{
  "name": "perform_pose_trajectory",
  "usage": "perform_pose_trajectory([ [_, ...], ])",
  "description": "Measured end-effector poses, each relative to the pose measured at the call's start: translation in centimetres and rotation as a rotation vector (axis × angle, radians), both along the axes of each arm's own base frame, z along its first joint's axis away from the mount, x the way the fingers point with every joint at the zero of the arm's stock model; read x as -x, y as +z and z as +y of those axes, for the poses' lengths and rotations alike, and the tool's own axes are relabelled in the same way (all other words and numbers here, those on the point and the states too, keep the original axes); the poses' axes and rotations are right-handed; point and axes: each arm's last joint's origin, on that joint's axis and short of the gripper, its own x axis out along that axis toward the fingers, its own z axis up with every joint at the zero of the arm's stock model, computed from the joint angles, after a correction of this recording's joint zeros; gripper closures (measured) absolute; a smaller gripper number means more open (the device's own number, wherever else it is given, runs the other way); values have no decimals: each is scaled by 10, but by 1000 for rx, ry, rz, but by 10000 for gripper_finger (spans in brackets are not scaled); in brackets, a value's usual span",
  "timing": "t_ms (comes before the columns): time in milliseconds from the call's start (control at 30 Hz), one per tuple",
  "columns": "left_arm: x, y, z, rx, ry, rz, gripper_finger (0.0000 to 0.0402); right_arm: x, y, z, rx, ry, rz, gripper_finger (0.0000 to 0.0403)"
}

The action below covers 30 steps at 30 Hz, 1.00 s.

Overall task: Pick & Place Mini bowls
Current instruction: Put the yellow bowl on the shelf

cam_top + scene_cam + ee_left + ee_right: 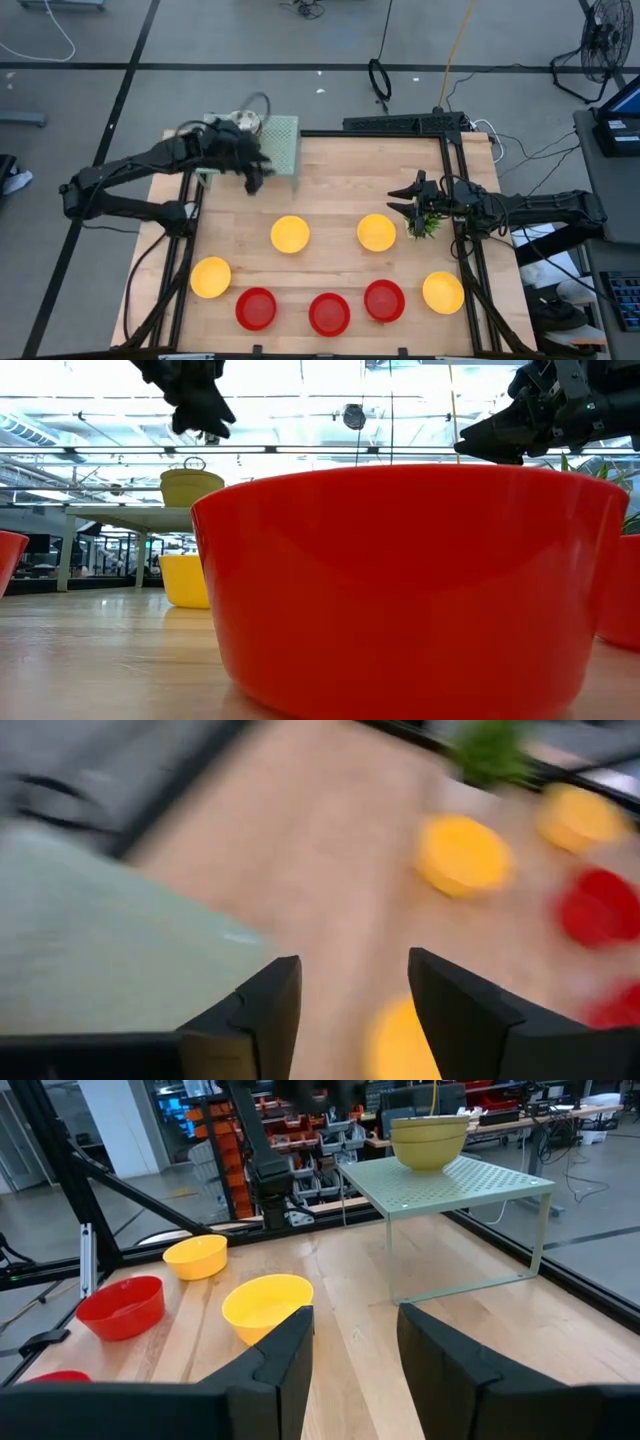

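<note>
— Beside the green rack, the left end effector hangs spread and empty; stacked bowls sit on top.
— Next: a yellow bowl on the worktop. The right end effector waits, parted.

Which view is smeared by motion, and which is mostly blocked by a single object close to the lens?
Left wrist view: motion blur smears the yellow bowls, red bowls and green shelf. Low view: one red bowl fills most of the picture, against bright ceiling lights. High and right wrist views look sharp.
</note>
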Motion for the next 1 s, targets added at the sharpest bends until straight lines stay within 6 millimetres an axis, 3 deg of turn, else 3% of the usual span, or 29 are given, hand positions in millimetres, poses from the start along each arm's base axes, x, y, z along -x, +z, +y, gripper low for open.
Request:
perform_pose_trajectory([
  [200, -31, -22, -51, 181, -228, 53, 213, 0, 0, 0, -2, 0, -1, 266],
  [400, -45, -39, -102, 348, -291, 163, 213, 0, 0, 0, -3, 0, -3, 266],
  [700, -20, -59, -151, 631, -33, 533, 213, 0, 0, 0, -4, 0, -1, 266],
  [1000, 8, -66, -178, 633, 309, 659, 213, 0, -1, 0, -4, 0, 15, 266],
])
